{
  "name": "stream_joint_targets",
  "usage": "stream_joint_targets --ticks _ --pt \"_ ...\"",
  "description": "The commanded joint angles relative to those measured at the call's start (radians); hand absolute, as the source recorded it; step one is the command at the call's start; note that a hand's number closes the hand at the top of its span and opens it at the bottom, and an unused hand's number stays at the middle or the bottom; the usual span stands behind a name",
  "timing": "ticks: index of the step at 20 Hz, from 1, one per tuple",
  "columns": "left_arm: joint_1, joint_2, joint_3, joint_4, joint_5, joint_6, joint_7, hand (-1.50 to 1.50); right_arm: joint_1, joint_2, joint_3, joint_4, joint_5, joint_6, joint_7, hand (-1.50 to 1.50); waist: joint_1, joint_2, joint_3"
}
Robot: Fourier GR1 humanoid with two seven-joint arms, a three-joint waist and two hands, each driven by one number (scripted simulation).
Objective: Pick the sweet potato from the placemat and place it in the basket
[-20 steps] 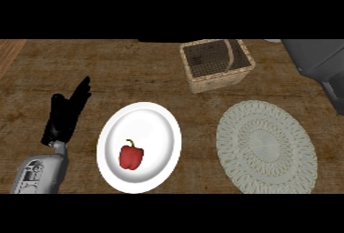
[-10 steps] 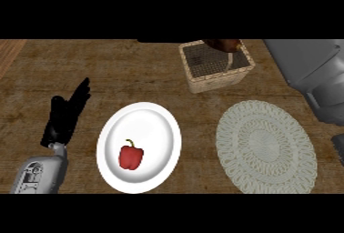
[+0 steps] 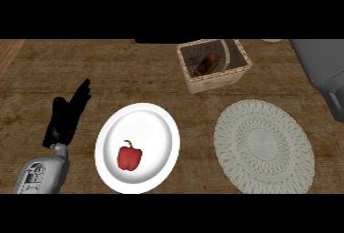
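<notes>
A: What could have gone wrong on that counter?

B: Not much, I judged. The placemat lay bare at the right, and the white plate sat well apart from it at the left. The real worry was the basket at the far side. It looked like light wicker, so a nudge from the arm could have slid or tipped it.

A: Which arm?

B: The right one. Only its grey forearm showed, along the right edge and near the basket. The right hand itself was out of view, so I couldn't tell whether it was open or closed, or whether it was clear of the rim.

A: And the left hand?

B: Open, fingers straight, resting at the left beside the plate and holding nothing. It posed no risk.

A: Where was the sweet potato?

B: Inside the basket, lying at a slant against the wall, with no hand on it. It was well away from the left hand, across the plate and further back. The task looked done.

A: And the red pepper?

B: On the plate, well clear of all this.
</notes>
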Motion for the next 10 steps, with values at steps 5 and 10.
stream_joint_targets --ticks 5,10 --pt "0.007 0.038 0.038 -0.007 0.028 -0.027 0.017 0.0 0.07 -0.147 -0.091 -0.136 -0.056 -0.02 0.102 -1.5 -0.029 -0.014 0.001" --pt "0.027 -0.008 0.014 -0.019 -0.001 0.02 0.027 0.0 0.283 -0.237 -0.114 -0.32 -0.121 0.1 0.071 -1.5 -0.053 -0.019 0.001"
